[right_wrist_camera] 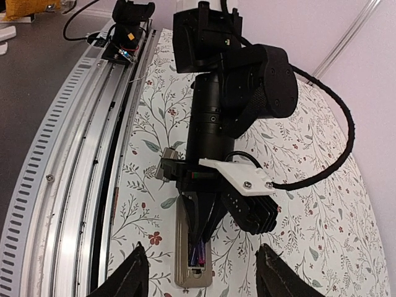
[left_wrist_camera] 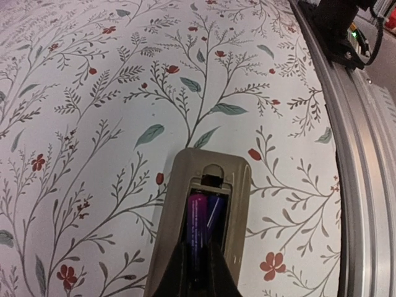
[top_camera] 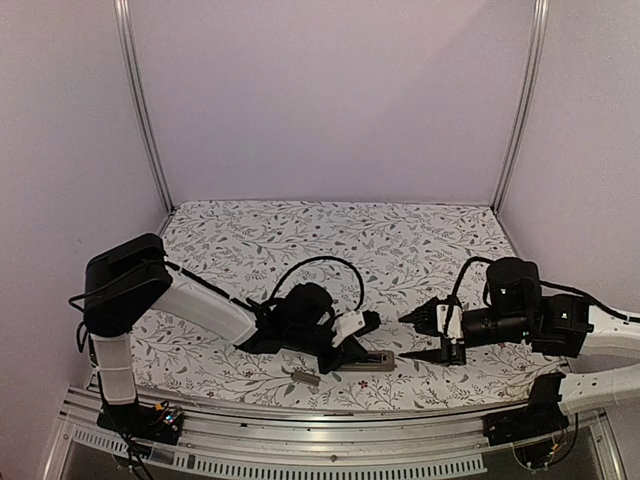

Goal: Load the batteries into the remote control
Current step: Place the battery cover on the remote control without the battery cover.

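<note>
The left gripper is clenched, its tips down in the recess of the remote control over the batteries, close by the front rail. Just to the right, the right gripper hangs released, with open table stretching behind both

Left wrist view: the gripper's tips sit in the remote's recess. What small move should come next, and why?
Probably keep the left gripper down at the batteries and go on working them in. Its shut tips rest on the batteries, which both seem to lie in the recess, one of them askew, so pressing doesn't look done yet. The right gripper hangs open off to the side, and the cover lies on the table nearby.
</note>
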Controlling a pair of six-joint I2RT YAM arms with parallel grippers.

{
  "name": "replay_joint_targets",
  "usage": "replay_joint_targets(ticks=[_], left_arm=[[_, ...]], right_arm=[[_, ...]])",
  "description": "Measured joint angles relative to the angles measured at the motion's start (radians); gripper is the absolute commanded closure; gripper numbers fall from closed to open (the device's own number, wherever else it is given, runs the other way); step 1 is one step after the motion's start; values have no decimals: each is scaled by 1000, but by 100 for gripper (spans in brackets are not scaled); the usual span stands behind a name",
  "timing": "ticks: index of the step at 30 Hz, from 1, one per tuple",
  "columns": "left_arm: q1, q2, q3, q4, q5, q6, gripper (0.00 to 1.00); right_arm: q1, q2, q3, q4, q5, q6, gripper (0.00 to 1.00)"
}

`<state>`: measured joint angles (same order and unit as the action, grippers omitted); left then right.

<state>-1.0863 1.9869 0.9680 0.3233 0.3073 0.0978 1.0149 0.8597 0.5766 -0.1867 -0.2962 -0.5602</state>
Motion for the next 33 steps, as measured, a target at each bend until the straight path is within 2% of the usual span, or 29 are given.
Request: replay_joint_targets(ticks=[3, 8, 11, 16, 20, 26, 33], left_arm=[[0, -13, -34, 40, -7, -8, 100], [2, -17, -50, 68, -6, -25, 100], [2, -14, -38, 52, -2, -23, 100], [0, 19, 48, -48, 19, 3, 100], [-6, 23, 125, -194, 19, 6, 100], [-31, 23, 203, -365, -50, -13, 100], [-58, -4, 227, -448, -146, -63, 100]], right_arm=[[13, 8, -12, -21, -7, -87, 45], [116, 198, -84, 26, 90, -212, 40], [143, 274, -127, 63, 145, -256, 40], [144, 314, -128, 104, 191, -289, 41], [144, 291, -109, 72, 214, -282, 41], [144, 127, -88, 25, 253, -262, 41], [144, 79, -63, 10, 261, -238, 42]])
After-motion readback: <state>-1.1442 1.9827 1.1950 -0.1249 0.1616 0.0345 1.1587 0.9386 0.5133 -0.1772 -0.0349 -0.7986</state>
